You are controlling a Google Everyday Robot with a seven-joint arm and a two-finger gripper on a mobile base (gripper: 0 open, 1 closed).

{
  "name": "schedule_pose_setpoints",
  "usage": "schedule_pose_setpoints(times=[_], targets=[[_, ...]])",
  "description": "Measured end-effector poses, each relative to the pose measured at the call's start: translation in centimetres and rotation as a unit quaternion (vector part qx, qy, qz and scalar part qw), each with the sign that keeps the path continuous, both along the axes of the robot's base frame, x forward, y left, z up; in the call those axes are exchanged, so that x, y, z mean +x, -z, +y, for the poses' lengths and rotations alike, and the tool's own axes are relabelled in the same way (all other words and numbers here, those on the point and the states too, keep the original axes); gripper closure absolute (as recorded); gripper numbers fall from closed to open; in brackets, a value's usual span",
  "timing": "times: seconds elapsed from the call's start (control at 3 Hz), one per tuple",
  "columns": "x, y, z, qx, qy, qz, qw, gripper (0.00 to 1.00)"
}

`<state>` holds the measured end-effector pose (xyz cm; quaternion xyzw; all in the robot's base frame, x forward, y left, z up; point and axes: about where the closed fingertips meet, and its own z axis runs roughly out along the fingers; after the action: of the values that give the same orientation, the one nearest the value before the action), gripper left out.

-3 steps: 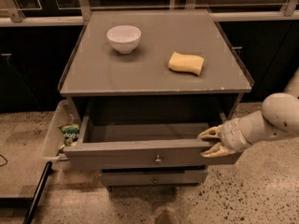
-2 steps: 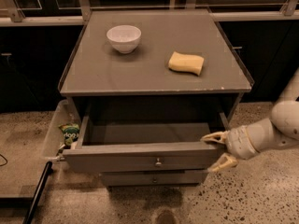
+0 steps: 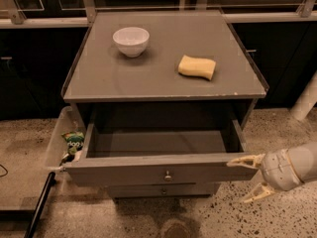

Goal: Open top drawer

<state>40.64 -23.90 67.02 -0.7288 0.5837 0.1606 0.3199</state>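
Observation:
The top drawer (image 3: 148, 170) of the grey cabinet stands pulled far out, its plain grey inside showing and a small round metal knob (image 3: 168, 175) at the centre of its flat front. My gripper (image 3: 249, 178) is at the drawer front's right end, low right in the camera view. It is open and holds nothing: the upper finger (image 3: 241, 160) lies at the drawer's top right corner and the lower finger (image 3: 255, 195) hangs apart below it. A second drawer front (image 3: 163, 190) with a like knob shows just beneath.
On the cabinet top (image 3: 124, 76) sit a white bowl (image 3: 131, 40) at back left and a yellow sponge (image 3: 197, 66) at right. A clear bin (image 3: 59, 138) with a green packet (image 3: 75, 142) hangs at the cabinet's left side. A black bar (image 3: 38, 207) lies on the speckled floor.
My gripper has drawn back to the right, away from the drawer's right front corner. The drawer is pulled out slightly further than before.

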Motion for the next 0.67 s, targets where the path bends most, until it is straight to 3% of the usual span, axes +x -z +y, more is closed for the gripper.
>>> schedule_pose_setpoints(times=[0.33,0.67], targets=[[-1.87,-0.97,-0.67,-0.002,-0.004,-0.007,1.0000,0.61],[-1.22,-0.89,-0.32,-0.007,-0.004,-0.008,0.9999,0.58]])
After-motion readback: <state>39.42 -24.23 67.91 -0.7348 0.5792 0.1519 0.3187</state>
